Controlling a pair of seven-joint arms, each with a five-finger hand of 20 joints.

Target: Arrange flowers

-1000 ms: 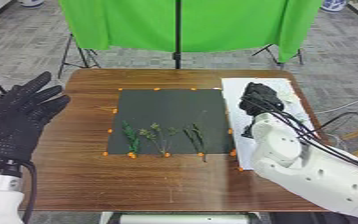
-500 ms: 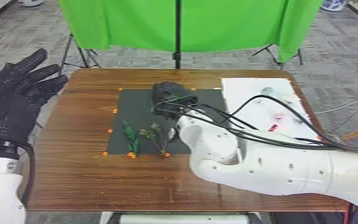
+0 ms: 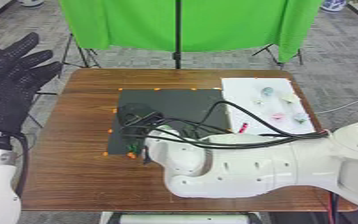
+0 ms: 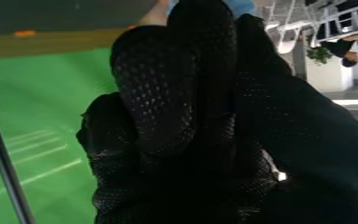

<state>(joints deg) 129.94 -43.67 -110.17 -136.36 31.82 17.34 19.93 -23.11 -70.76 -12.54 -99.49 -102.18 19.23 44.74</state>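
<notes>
Flowers [image 3: 278, 116]: the job looks begun, but not finished, I think; at least one bit of green is on the mat; the colored flowers look left to do.
Green sprig [image 3: 133, 147]: on the near part of the black mat [image 3: 171, 97]; partly hidden, so I can't count the greens.
Right hand [image 3: 138, 114]: over the mat's left side; I can't tell how open it is, or if it has hold of anything.
Left hand [image 3: 7, 97]: up past the table's left side; fingers partly open; holds nothing.
White sheet [image 3: 238, 87]: at the right; a red thing [image 3: 243, 128] is nearest; the pink flowers come next, then pale ones; a blue flower [image 3: 267, 91] is farthest.
Green cloth [image 3: 122, 25]: hangs behind the table [image 3: 78, 175].
</notes>
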